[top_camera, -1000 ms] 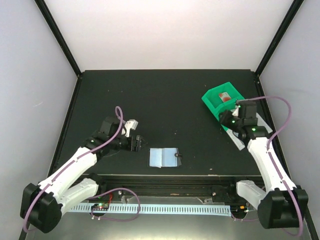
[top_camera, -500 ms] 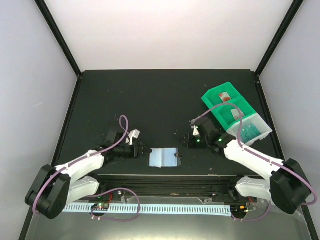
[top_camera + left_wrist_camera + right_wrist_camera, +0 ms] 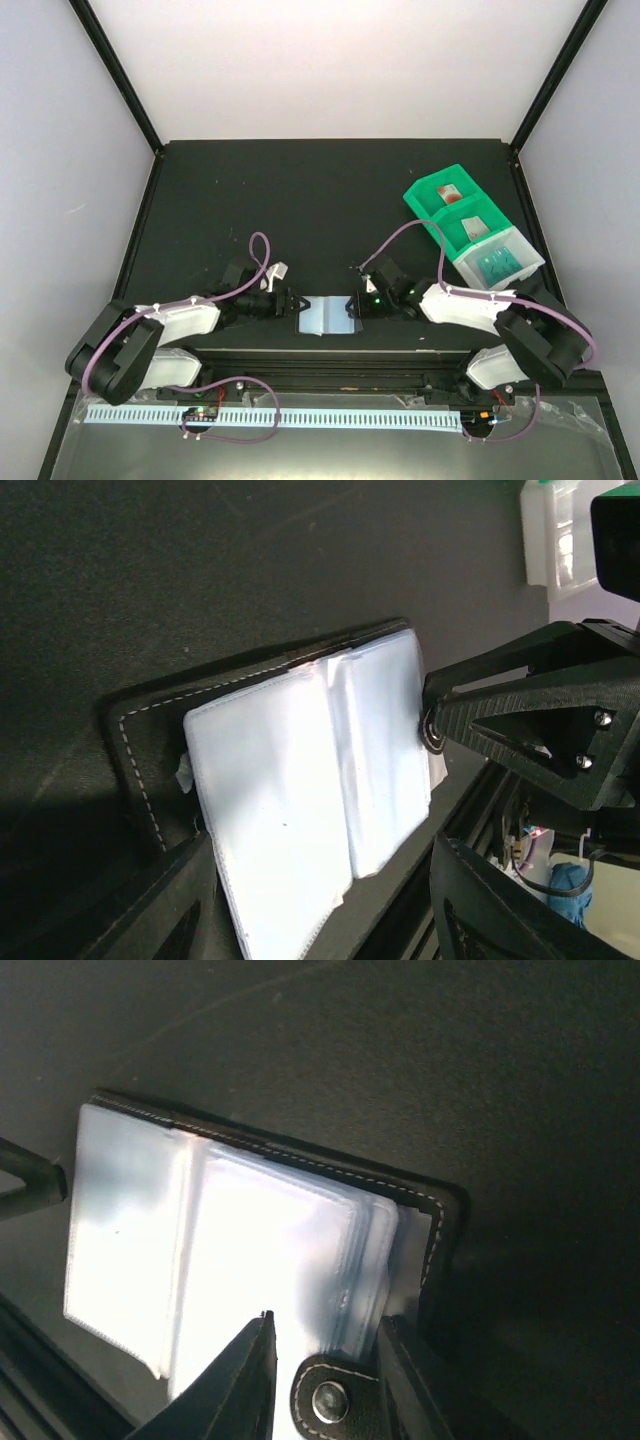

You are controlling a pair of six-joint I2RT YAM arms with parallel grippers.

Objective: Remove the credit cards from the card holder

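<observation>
The card holder [image 3: 325,315] lies open near the table's front edge, black outside with pale sleeves up. My left gripper [image 3: 291,303] is open at its left edge; in the left wrist view the holder [image 3: 300,790] lies between the wide-spread fingers [image 3: 170,910]. My right gripper [image 3: 354,303] is at the right edge, open. In the right wrist view its fingers [image 3: 240,1380] straddle the black clasp tab [image 3: 335,1400] beside the sleeve stack [image 3: 260,1260]. A red card [image 3: 450,192] lies in the green bin. A teal card [image 3: 497,265] lies in the clear tray.
The green bin [image 3: 425,207] and the clear tray [image 3: 520,252] stand at the right, behind my right arm. The slotted rail [image 3: 300,417] runs along the front below the table edge. Black frame posts stand at the back corners.
My right arm swung from the green bin down to the holder's right edge. My left arm moved right and lower to the holder's left edge. The holder has stayed put.
</observation>
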